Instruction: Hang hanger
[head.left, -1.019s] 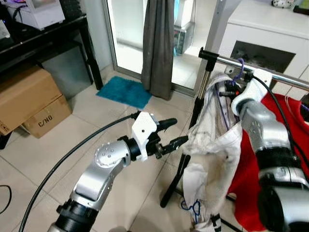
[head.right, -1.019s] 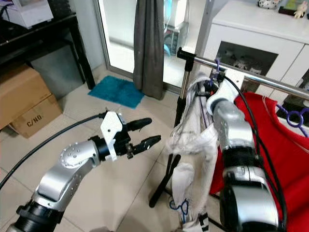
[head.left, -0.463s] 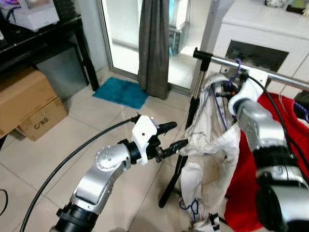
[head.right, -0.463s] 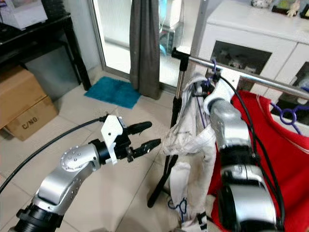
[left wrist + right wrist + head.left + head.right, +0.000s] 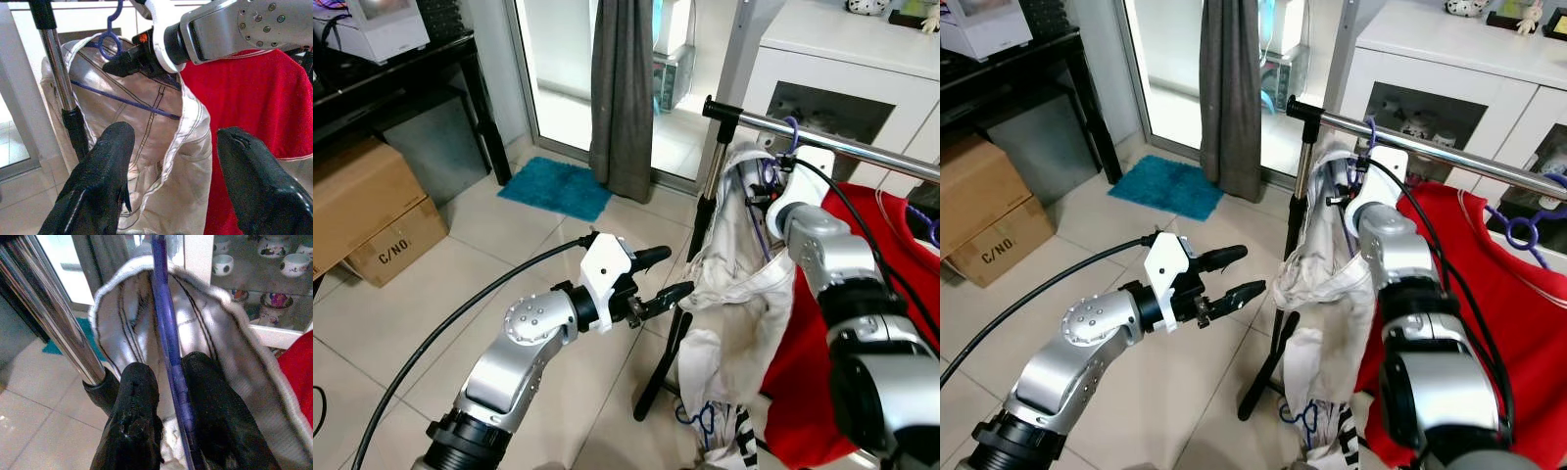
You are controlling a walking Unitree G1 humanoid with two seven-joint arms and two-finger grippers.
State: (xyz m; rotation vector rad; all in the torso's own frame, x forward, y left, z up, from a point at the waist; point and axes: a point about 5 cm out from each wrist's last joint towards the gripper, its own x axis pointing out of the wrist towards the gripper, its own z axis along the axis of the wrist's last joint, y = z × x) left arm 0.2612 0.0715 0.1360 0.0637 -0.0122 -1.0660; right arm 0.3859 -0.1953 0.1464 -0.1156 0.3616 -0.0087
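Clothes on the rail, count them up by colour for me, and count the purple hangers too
White garment: 1, on the purple hanger between the right tool's open fingers
Red garment: 1
Purple hangers: 2, the second at the red garment's top
Total: 2 garments, 2 hangers, on the rail

Head eyes look forward and down at the rail (image 5: 822, 142) from near; left wrist faces the garment (image 5: 146, 147) from beside it; right wrist looks close along its hanger (image 5: 168, 347); all share the garment.
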